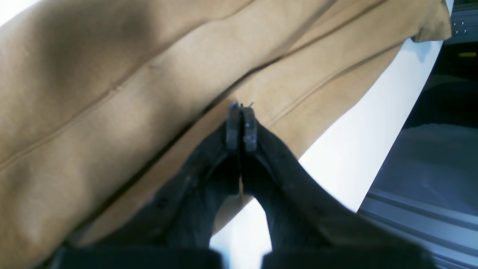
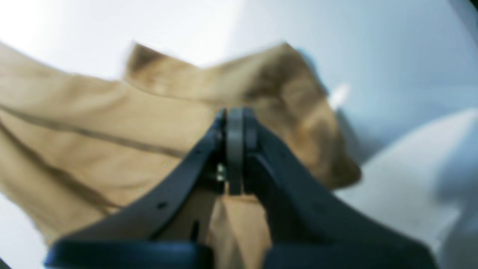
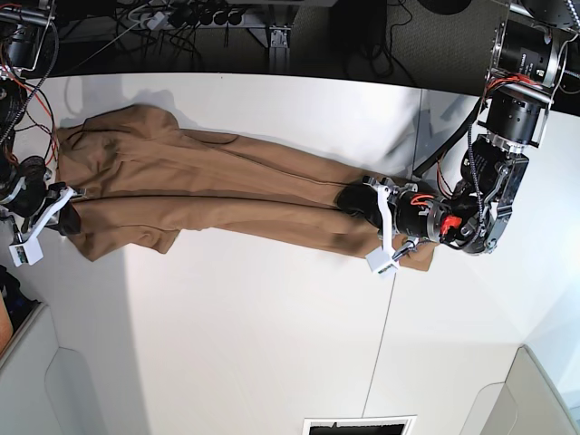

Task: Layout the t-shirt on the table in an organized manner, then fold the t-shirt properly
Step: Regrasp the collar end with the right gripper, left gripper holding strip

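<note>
The tan-brown t-shirt [image 3: 217,195] lies pulled into a long, creased band across the white table [image 3: 236,326], from the far left to right of centre. At its right end my left gripper [image 3: 356,201] hovers with its dark fingers pressed together above the cloth; the left wrist view shows the gripper [image 1: 241,125] shut above the t-shirt [image 1: 112,93]. My right gripper [image 3: 66,220] is at the shirt's left end. In the right wrist view the gripper [image 2: 235,130] is shut, with t-shirt [image 2: 112,123] cloth lying below the fingers. That view is blurred.
A thin dark seam [image 3: 391,344] crosses the table right of centre. A dark rectangular opening [image 3: 358,426] sits at the front edge. Cables and a power strip [image 3: 181,18] lie behind the table. A grey rail [image 1: 410,209] runs past the table's edge.
</note>
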